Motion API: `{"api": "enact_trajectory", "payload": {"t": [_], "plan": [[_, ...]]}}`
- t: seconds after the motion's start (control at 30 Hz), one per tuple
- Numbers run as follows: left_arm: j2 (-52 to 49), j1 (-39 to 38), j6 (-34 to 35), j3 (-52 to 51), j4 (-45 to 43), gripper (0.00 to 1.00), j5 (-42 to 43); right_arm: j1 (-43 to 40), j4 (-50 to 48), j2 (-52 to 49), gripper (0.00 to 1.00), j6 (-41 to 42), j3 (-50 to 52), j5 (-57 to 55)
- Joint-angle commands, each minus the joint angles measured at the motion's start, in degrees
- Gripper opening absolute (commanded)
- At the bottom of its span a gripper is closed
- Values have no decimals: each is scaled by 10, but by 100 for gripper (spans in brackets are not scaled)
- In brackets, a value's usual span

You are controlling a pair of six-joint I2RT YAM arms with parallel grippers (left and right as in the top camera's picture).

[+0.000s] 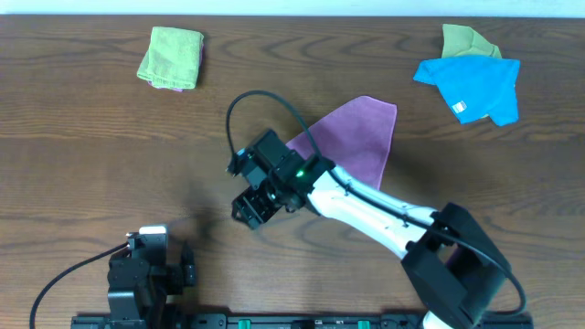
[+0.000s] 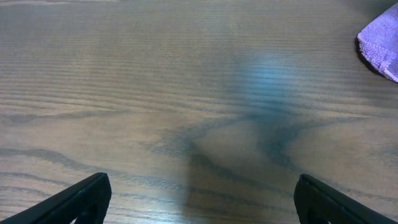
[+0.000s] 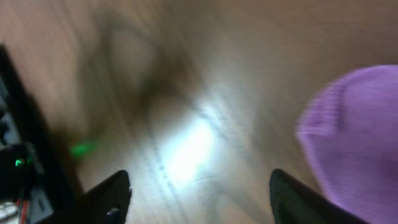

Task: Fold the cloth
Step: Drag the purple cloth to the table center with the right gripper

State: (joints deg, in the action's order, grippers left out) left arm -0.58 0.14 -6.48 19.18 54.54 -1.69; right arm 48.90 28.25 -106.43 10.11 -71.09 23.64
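Note:
A purple cloth (image 1: 352,137) lies in a triangle shape at the table's middle. My right gripper (image 1: 251,208) is open and empty, just off the cloth's lower left corner and over bare wood. The right wrist view is blurred; it shows the cloth's rounded edge (image 3: 357,130) at the right and the open fingers (image 3: 199,202) over bare table. My left gripper (image 1: 151,239) is open and empty at the front left. The left wrist view shows its fingers (image 2: 199,202) wide apart over wood and a corner of the purple cloth (image 2: 380,38) at the top right.
A folded green cloth (image 1: 171,58) lies at the back left. A blue cloth (image 1: 473,88) lies at the back right, partly over another green cloth (image 1: 464,41). The right arm (image 1: 384,215) stretches across the front middle of the table.

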Motion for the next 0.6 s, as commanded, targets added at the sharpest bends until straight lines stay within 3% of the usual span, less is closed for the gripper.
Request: {"api": "enact_trajectory", "payload": {"t": [0.0,0.13,0.4,0.5,0.57], "plan": [[4,-3,-12,-14,12,95,-2,7,-7,17,84,14,-2,12],[4,-3,-12,-14,12,95,-2,-2,-29,46,89,21,-2,-4],[4,-3,-12,-14,12,95,-2,-63,-29,140,85,80,-2,-54],[4,-3,-12,-14,12,95,-2,-97,-14,177,96,87,-2,-40],[4,-3,-12,-14,12,95,-2,-120,10,201,99,86,-2,-37]]}}
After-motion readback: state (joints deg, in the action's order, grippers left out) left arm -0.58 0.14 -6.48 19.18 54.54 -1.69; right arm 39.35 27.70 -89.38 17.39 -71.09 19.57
